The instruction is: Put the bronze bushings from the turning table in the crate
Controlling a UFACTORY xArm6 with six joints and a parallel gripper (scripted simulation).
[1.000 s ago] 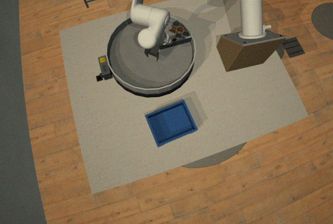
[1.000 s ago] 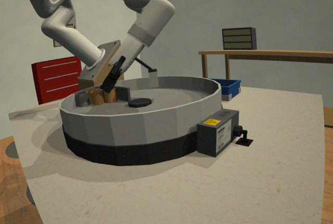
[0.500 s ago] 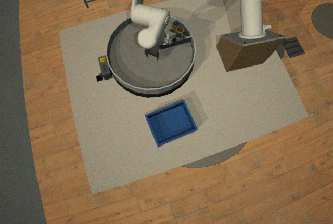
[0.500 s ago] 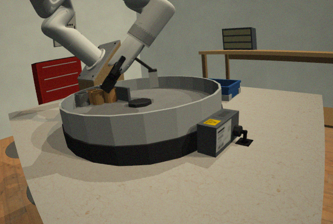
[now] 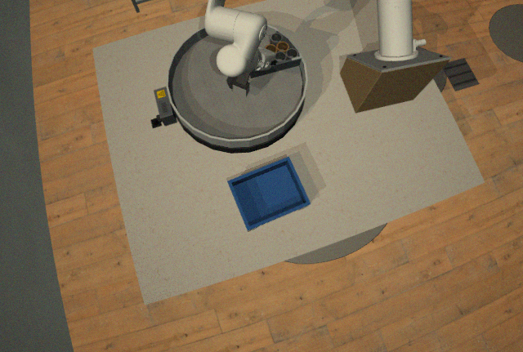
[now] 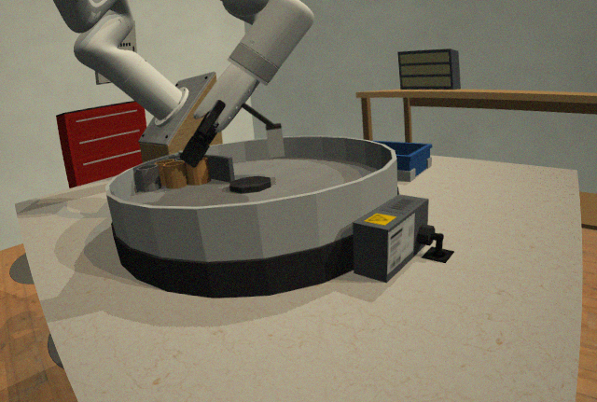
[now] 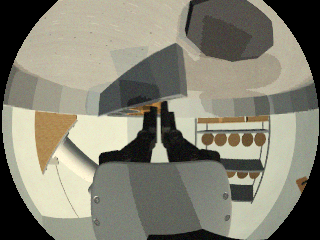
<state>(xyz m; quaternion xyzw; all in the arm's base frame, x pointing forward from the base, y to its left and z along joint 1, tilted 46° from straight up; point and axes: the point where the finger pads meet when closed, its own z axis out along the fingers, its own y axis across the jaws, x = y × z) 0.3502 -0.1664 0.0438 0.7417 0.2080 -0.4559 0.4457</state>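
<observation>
The pincer (image 6: 193, 160) is clamping nearly together on the thin wall of a bronze bushing (image 6: 201, 174) standing by the turning table (image 6: 250, 216) rim, so lifting straight and slowly, without dragging the neighbouring steel bushing (image 6: 145, 178), is looking wisest before heading to the crate (image 5: 239, 204).

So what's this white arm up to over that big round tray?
The white arm is sorting bushings on the turning table. Its gripper is down among the cluster at the table's edge, fingers squeezed nearly together on the wall of a bronze bushing. The bronze ones belong in the blue crate, which holds none yet; the steel bushings stay put.
</observation>
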